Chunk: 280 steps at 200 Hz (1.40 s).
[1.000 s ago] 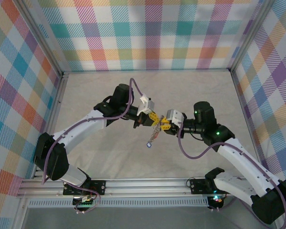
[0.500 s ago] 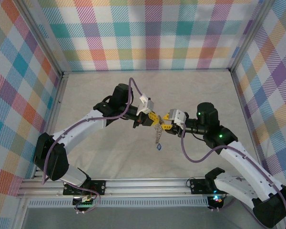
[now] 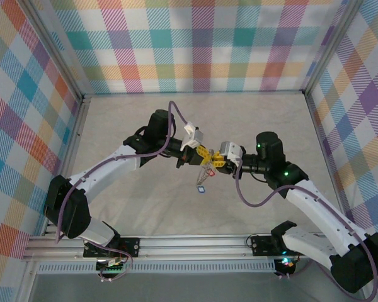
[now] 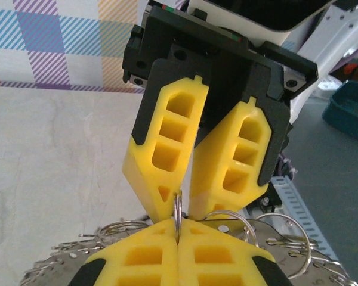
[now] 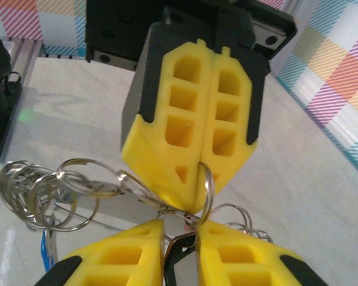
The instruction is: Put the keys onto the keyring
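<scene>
Dangling blue tag (image 3: 201, 187) overhead; up close, ring (image 4: 178, 208) pinched in left gripper (image 4: 178, 225)

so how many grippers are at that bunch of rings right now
2: the left gripper, left of table centre, shut on a thin metal ring; the right gripper, just right of it, tip to tip with it at the same ring.

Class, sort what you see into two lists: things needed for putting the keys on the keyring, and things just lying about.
Needed: keyring, blue-tagged key, left gripper, right gripper.
Lying about: teal bin, plaid walls, metal rail.
</scene>
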### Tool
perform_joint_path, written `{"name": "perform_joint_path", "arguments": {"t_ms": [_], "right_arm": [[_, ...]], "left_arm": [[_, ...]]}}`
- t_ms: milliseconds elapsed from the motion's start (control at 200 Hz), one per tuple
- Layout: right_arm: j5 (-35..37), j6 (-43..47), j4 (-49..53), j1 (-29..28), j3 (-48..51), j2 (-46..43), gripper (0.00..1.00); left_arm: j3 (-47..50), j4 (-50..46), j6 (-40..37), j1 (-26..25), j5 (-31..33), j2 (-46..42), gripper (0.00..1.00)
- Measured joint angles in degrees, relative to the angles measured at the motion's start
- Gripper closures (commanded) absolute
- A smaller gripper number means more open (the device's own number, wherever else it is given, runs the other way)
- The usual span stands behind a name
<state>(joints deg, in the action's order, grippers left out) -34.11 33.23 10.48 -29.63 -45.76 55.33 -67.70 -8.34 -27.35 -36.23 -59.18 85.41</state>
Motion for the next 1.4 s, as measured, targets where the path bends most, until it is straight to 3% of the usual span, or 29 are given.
{"name": "perform_joint_path", "arguments": {"t_ms": [345,550,830,1170,1400], "right_arm": [[0.57,-1.51,-2.6,0.48,0.02,-0.35,0.84],[3.34,-3.23,-6.01,0.28,2.4,-2.19,0.73],[6.54,-4.31,-9.35,-0.09,5.75,-8.0,0.89],[6.64,-5.01,-10.75,-0.09,6.29,-7.56,0.92],[6.93,-5.88,-12.17,-0.07,6.51,-6.45,0.76]], "left_arm": [[1.25,5.66,5.11,-0.11,0.28,-0.52,1.0],[1.25,6.43,5.07,-0.39,0.76,-0.52,1.0],[1.25,8.39,5.31,-1.18,0.74,-0.92,1.0],[1.25,8.52,5.31,-1.2,0.7,-1.05,1.0],[1.22,8.11,5.05,-1.18,0.61,-1.07,1.0]]}}
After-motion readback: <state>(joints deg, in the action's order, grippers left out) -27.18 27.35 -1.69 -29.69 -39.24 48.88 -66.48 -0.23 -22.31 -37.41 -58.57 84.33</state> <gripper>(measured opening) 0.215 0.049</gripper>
